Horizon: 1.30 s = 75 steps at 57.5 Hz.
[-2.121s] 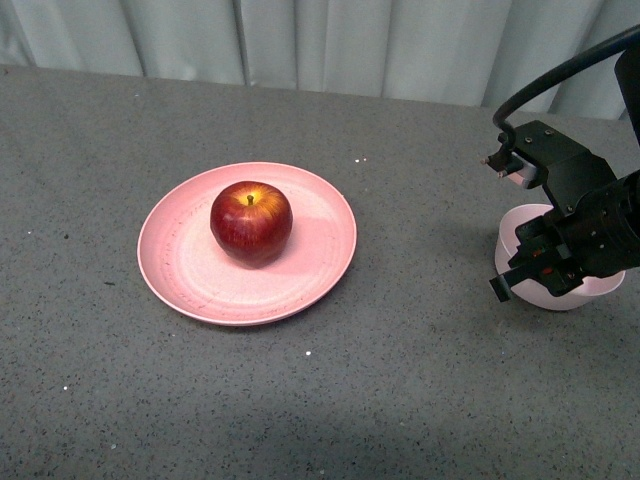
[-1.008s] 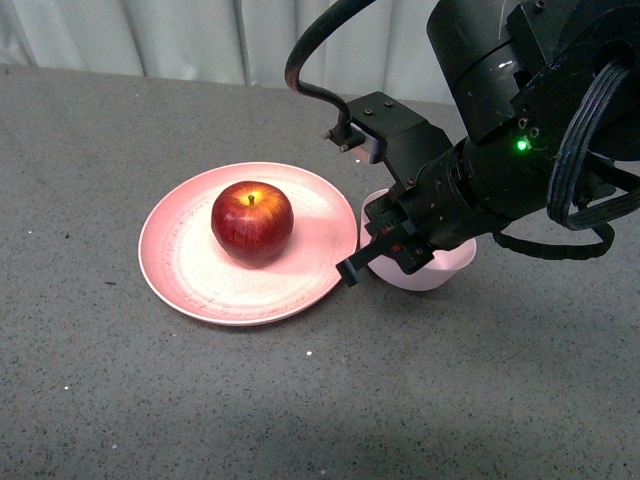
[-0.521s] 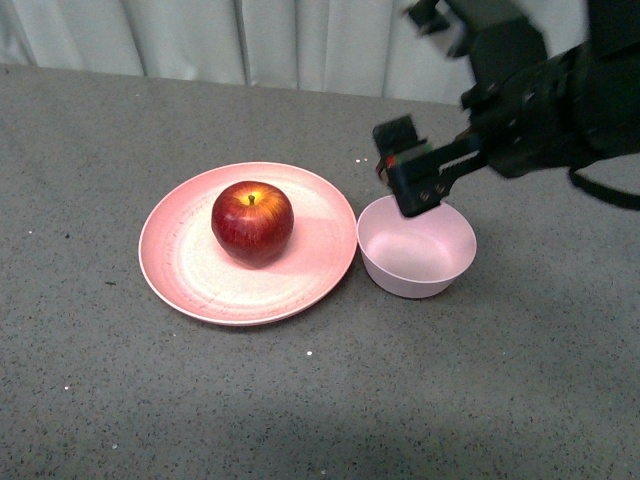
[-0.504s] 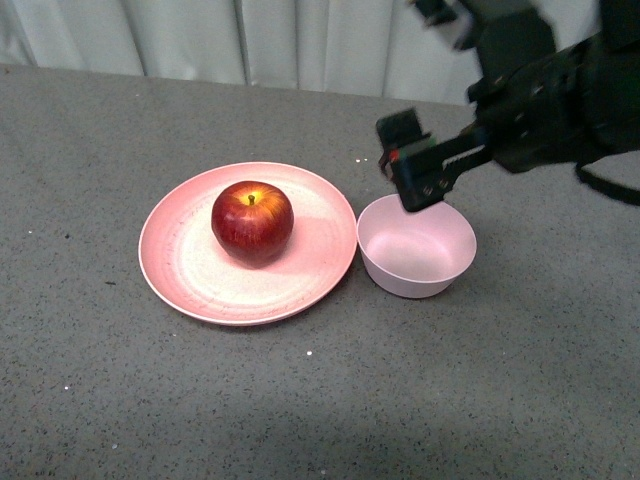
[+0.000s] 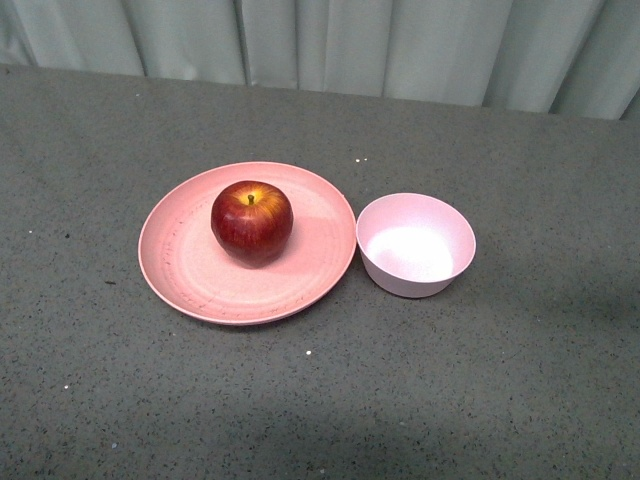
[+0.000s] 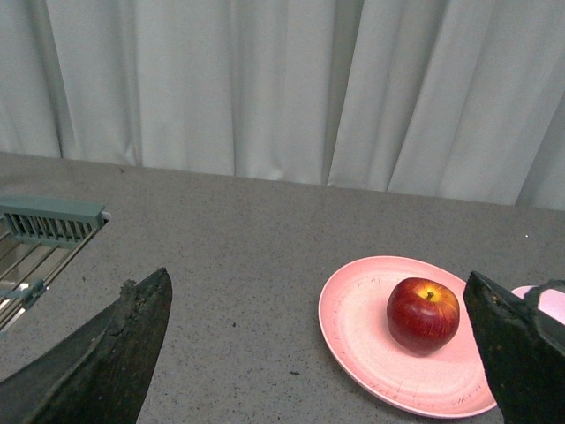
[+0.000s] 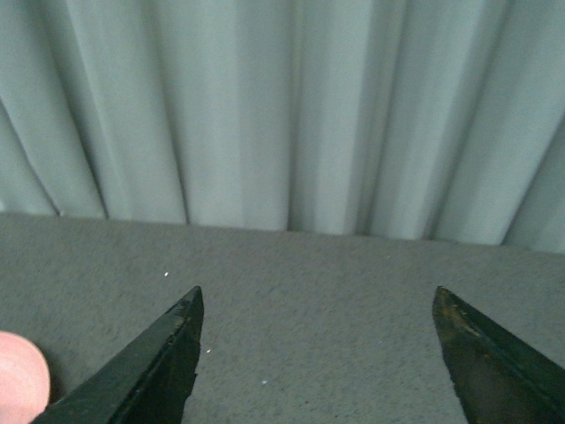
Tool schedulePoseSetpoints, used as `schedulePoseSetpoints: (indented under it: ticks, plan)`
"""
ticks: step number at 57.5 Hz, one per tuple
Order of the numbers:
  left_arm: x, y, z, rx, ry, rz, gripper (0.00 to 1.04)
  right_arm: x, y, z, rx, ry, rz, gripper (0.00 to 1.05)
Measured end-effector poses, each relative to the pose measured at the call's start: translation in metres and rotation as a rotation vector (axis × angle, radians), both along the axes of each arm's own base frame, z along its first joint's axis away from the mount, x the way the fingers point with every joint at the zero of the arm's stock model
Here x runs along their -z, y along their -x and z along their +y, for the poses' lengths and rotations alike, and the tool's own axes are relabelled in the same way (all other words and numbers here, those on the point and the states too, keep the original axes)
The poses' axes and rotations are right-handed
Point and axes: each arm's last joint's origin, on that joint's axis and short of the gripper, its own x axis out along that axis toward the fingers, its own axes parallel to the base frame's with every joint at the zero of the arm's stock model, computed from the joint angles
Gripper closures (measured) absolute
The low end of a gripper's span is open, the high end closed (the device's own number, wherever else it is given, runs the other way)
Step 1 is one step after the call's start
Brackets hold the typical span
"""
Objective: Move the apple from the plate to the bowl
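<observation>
The dark red apple [image 5: 251, 222] sits upright on the wide salmon-pink plate [image 5: 180, 290], stem up. The small pale pink bowl [image 5: 416, 245] stands empty just right of the plate, almost touching its rim. Neither arm shows in the front view. My left gripper [image 6: 316, 281] is open, well back from the plate [image 6: 362, 327]; the apple [image 6: 423, 314] lies ahead near its right finger, and a bit of the bowl [image 6: 530, 296] peeks past that finger. My right gripper [image 7: 316, 296] is open over bare tabletop, holding nothing.
A grey speckled tabletop [image 5: 450, 400] spreads around the dishes, with a pale curtain [image 5: 330, 40] along its far edge. A metal wire rack [image 6: 44, 231] sits at the table's edge in the left wrist view. A pale pink sliver [image 7: 18, 380] shows in the right wrist view's corner.
The right arm carried the bowl from the far right to beside the plate, let it go, rose, and left the front view. The apple and plate stayed put.
</observation>
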Motion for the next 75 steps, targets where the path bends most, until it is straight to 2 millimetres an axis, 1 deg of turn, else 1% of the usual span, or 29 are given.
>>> schedulePoseSetpoints:
  ticks: [5,13,17,18,22,26,48,75]
  plan:
    - [0.0,0.0,0.0,0.002,0.0,0.0,0.07,0.002,0.014,-0.003,0.0,-0.001,-0.012,0.5]
    - [0.0,0.0,0.0,0.002,0.0,0.0,0.07,0.006,0.029,-0.007,-0.005,-0.001,-0.009,0.72]
    - [0.0,0.0,0.0,0.002,0.0,0.0,0.07,0.009,0.039,-0.015,-0.014,-0.002,-0.006,0.86]
    - [0.0,0.0,0.0,0.002,0.0,0.0,0.07,0.011,0.042,-0.016,-0.005,-0.002,-0.018,0.91]
    - [0.0,0.0,0.0,0.002,0.0,0.0,0.07,0.016,0.049,-0.018,0.005,-0.001,-0.015,1.04]
    - [0.0,0.0,0.0,0.002,0.0,0.0,0.07,0.02,0.055,-0.018,0.003,-0.001,0.0,1.04]
    - [0.0,0.0,0.0,0.002,0.0,0.0,0.07,0.018,0.081,-0.018,0.0,-0.002,-0.006,1.04]
    - [0.0,0.0,0.0,0.002,0.0,0.0,0.07,0.013,0.1,-0.018,0.0,-0.002,-0.025,1.04]
